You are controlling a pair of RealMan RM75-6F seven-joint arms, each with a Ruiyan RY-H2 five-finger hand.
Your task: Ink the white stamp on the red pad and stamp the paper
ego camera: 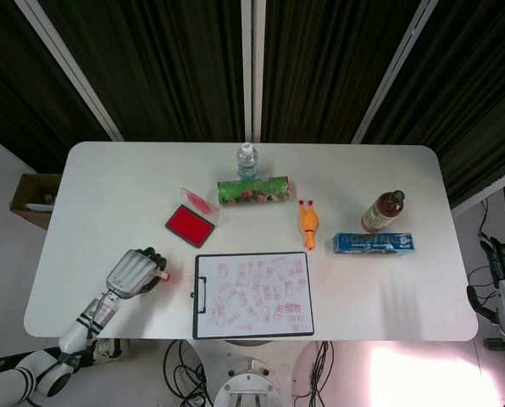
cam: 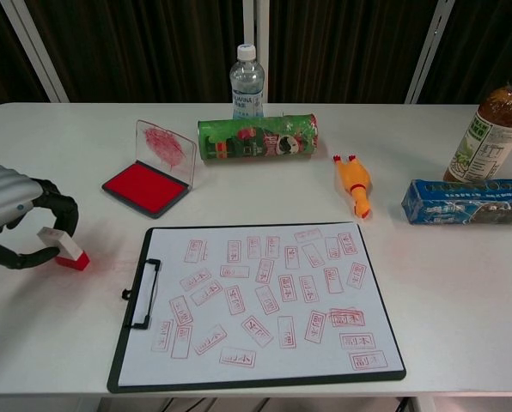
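Observation:
The white stamp (cam: pixel 60 245) with its red base sits left of the clipboard, tilted, its base low by the table. My left hand (cam: pixel 15 223) curls over it, and the stamp's white top lies between the fingers (cam: pixel 60 210) and the thumb. From the head view the same left hand (ego camera: pixel 134 271) covers most of the stamp (ego camera: pixel 162 275). The red ink pad (cam: pixel 144 185) lies open behind it, its clear lid up. The paper (cam: pixel 260 296) on the black clipboard carries several red prints. My right hand (ego camera: pixel 502 273) hangs off the table's right side, holding nothing.
A green snack tube (cam: pixel 258 137) lies on its side behind the pad, with a water bottle (cam: pixel 246 81) behind it. A rubber chicken (cam: pixel 353 183), a blue box (cam: pixel 466 202) and a tea bottle (cam: pixel 492 124) stand to the right.

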